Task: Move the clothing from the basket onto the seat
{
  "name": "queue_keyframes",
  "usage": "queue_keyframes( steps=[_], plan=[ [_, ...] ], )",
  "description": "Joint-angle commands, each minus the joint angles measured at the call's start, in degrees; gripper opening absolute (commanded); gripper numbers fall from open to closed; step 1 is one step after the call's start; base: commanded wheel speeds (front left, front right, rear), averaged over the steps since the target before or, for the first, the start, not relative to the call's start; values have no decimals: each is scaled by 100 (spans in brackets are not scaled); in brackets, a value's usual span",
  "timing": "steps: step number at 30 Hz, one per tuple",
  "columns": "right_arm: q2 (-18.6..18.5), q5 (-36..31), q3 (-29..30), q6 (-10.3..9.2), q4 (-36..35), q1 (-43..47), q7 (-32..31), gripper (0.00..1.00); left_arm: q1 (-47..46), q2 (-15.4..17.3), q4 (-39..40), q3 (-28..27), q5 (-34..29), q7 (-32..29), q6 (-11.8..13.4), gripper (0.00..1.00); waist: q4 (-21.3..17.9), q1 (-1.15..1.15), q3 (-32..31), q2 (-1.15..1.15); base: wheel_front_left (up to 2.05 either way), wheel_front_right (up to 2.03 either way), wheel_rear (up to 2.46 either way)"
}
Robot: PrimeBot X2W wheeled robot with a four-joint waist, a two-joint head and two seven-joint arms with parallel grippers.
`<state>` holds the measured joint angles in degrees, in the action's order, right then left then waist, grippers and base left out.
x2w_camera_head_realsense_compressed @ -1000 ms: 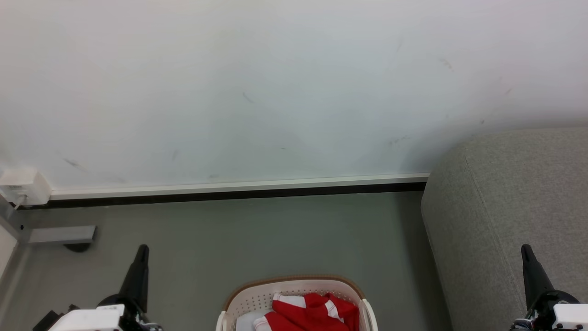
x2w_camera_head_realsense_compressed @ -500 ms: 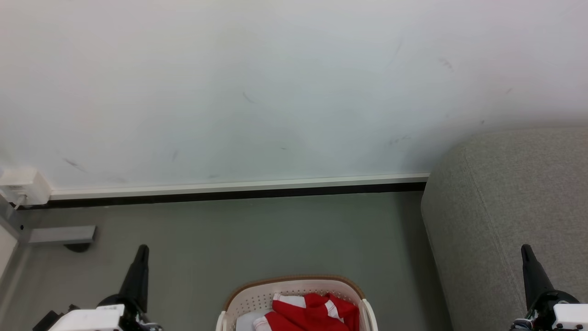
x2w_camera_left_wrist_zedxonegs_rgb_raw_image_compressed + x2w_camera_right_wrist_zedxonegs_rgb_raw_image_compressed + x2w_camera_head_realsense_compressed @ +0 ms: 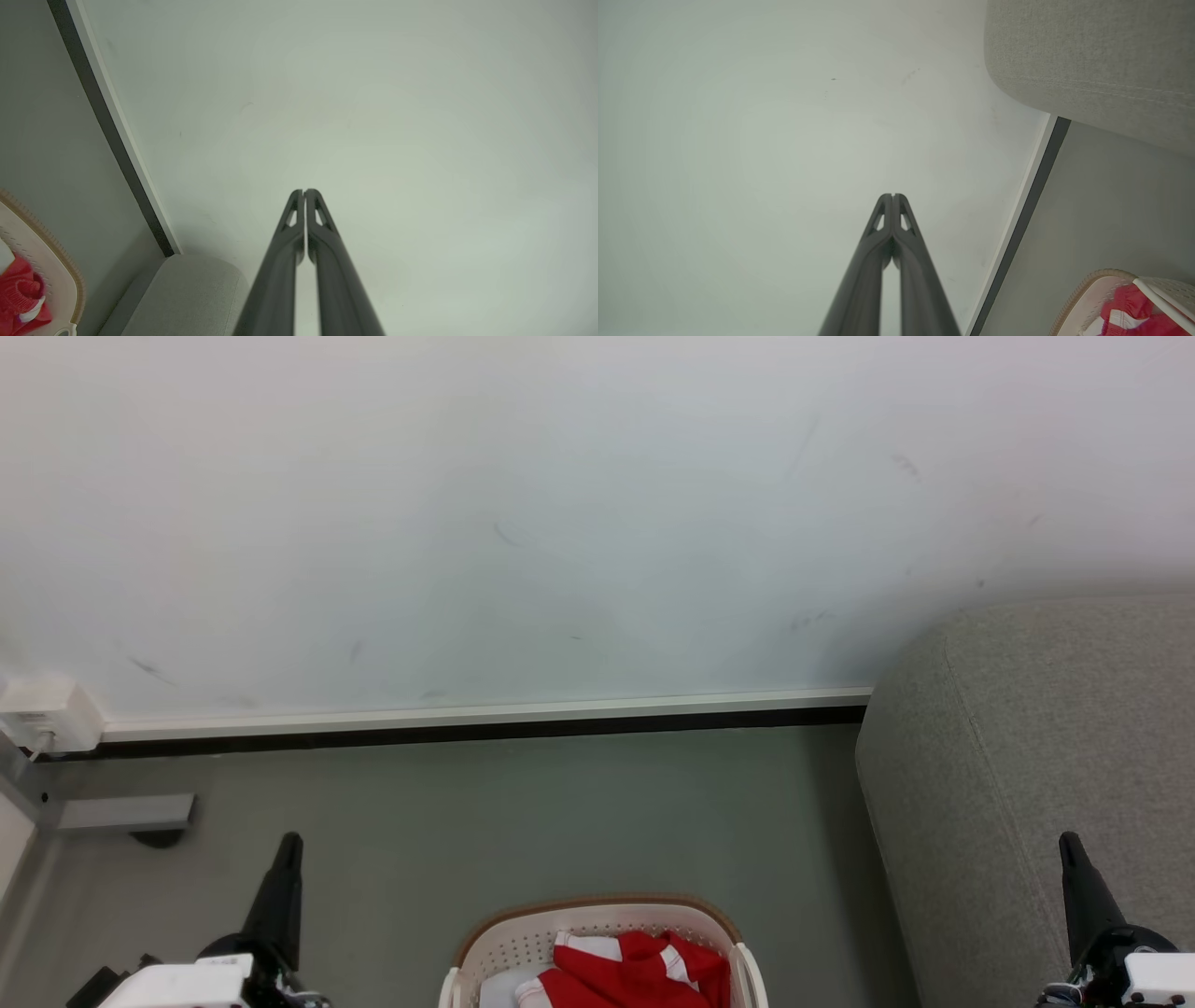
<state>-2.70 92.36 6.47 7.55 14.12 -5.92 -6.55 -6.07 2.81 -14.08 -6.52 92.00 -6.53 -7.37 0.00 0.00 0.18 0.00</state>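
Note:
Red clothing [image 3: 635, 971] with white stripes lies bunched in the off-white, brown-rimmed basket [image 3: 523, 943] at the bottom middle of the head view; its lower part is cut off by the frame. The grey woven seat [image 3: 1036, 756] fills the right side. My left gripper [image 3: 289, 845] stands shut to the left of the basket, empty. My right gripper [image 3: 1067, 845] stands shut in front of the seat, empty. The left wrist view shows my left gripper [image 3: 303, 191], the basket [image 3: 51, 275], the clothing [image 3: 18, 294] and the seat [image 3: 187, 294]. The right wrist view shows my right gripper [image 3: 893, 196], the seat [image 3: 1092, 60], the basket [image 3: 1083, 298] and the clothing [image 3: 1134, 317].
A white wall [image 3: 560, 504] with a pale and black skirting [image 3: 485, 721] runs behind the grey floor [image 3: 523, 812]. A white socket box [image 3: 47, 714] and a grey metal foot [image 3: 126, 812] sit at the far left.

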Motion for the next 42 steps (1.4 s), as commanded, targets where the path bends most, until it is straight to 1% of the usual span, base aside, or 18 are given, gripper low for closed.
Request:
queue_keyframes(
  steps=[1, 15, 16, 17, 23, 27, 36, 42],
  plan=[
    [-39, 10, 17, -14, -26, -75, -10, 0, -40, 13, 14, -11, 81, -16, -29, 0, 0, 0, 0, 0, 0, 0, 0],
    [-39, 10, 17, -14, -26, -75, -10, 0, -40, 13, 14, -11, 81, -16, -29, 0, 0, 0, 0, 0, 0, 0, 0],
    [3, -1, -3, 0, 15, 8, 4, 0, 6, -2, -14, 3, -4, 7, 2, 0, 0, 0, 0, 0, 0, 0, 0],
    [17, -2, -9, 0, 56, 37, 10, 100, 33, -11, -54, 9, -6, 13, 8, 100, 0, 0, 0, 0, 0, 0, 0],
    [13, -126, -114, -1, 11, 123, 192, 100, 63, -8, -35, 161, -52, 194, 5, 100, 8, 0, 1, 0, 0, 0, 0],
    [10, -369, -145, -1, -29, 172, 306, 100, 84, -7, -31, 239, -137, 307, 4, 100, 14, 0, 2, 0, 0, 0, 0],
    [3, -1368, -245, -2, -216, 275, 541, 100, 117, -3, -57, 366, -640, 542, 5, 100, 29, 0, 3, 0, 0, 0, 0],
    [-1, -2145, -340, -2, -355, 344, 687, 100, 152, 0, -24, 446, -1245, 684, 98, 100, 42, 0, 0, 0, 0, 0, 0]
  ],
)
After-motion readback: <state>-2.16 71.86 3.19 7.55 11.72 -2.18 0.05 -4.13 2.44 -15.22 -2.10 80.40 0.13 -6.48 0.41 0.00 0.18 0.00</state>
